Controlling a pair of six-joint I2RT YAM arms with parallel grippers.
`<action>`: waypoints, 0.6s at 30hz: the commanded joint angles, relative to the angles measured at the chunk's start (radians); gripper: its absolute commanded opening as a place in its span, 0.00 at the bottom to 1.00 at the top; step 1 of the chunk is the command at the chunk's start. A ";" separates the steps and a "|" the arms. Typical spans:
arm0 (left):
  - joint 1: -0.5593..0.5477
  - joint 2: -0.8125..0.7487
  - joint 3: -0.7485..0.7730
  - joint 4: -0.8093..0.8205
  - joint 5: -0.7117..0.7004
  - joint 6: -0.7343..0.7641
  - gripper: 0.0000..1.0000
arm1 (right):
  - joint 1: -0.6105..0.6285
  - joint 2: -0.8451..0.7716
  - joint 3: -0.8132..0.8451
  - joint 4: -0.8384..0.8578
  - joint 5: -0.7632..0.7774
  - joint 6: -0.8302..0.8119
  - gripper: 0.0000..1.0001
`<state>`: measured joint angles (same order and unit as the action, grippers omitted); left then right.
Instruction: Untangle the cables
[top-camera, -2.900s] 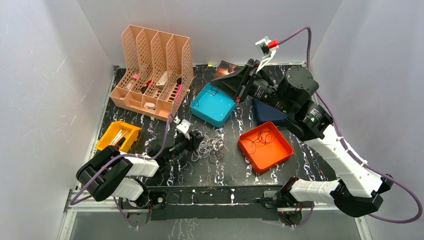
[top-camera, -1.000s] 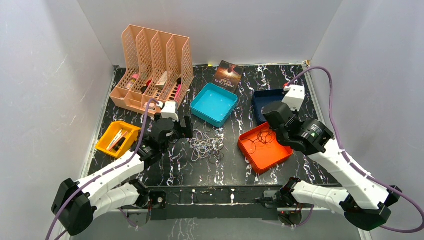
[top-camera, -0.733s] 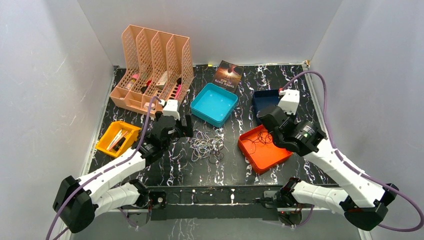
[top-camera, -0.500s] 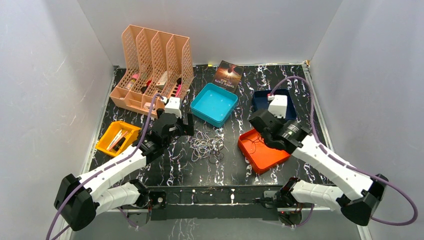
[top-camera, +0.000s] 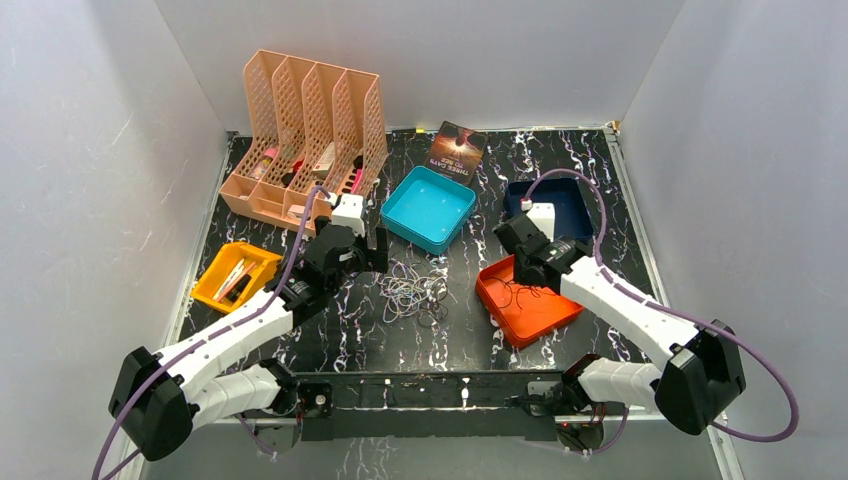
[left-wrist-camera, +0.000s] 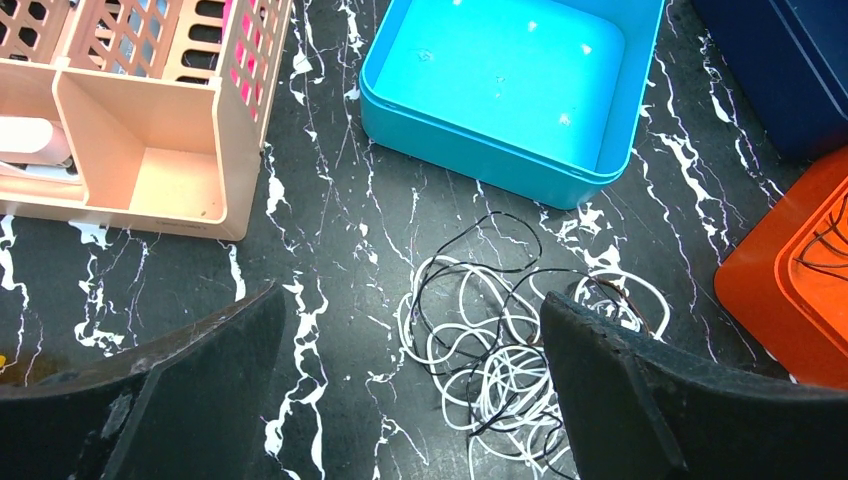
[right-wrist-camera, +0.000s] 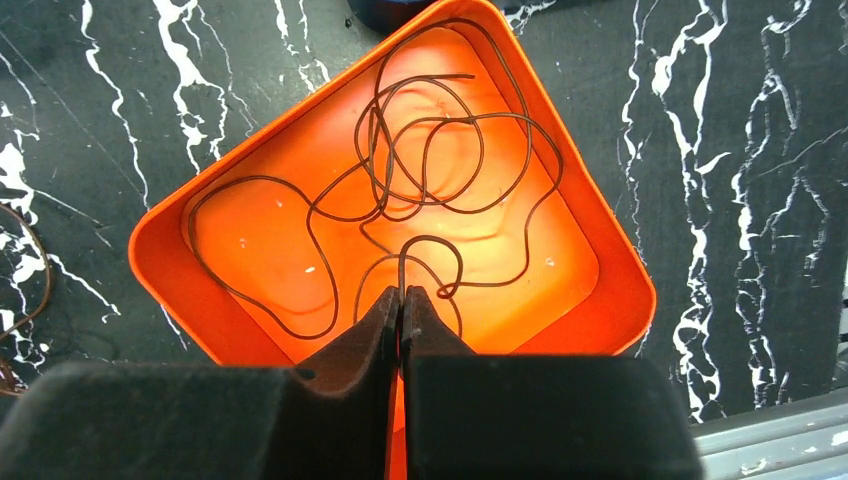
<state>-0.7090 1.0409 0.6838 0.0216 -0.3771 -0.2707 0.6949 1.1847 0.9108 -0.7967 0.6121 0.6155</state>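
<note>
Right gripper (right-wrist-camera: 402, 295) — pinching brown cable (right-wrist-camera: 402, 262), left gripper (left-wrist-camera: 410, 300) — spread

We note table (top-camera: 360, 340): black, white marble veining. Cables (left-wrist-camera: 490, 370): white mixed with black. Brown cable (right-wrist-camera: 402, 265) on orange tray (right-wrist-camera: 250, 250). We log teal tray (left-wrist-camera: 500, 70), navy tray (top-camera: 572, 200), yellow bin (top-camera: 262, 255), peach mesh organiser (top-camera: 300, 100). Arm hoses (top-camera: 795, 400): purple.
</note>
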 joint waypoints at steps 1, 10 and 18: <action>0.003 -0.020 0.031 -0.017 0.004 0.010 0.98 | -0.070 -0.004 -0.014 0.117 -0.134 -0.081 0.17; 0.003 -0.017 0.036 -0.021 0.005 0.013 0.98 | -0.077 -0.046 0.042 0.078 -0.120 -0.095 0.46; 0.003 0.013 0.050 -0.058 0.024 -0.014 0.98 | -0.078 -0.084 0.074 0.070 -0.106 -0.116 0.40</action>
<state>-0.7090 1.0443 0.6880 -0.0029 -0.3695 -0.2718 0.6220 1.1290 0.9367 -0.7334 0.4877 0.5186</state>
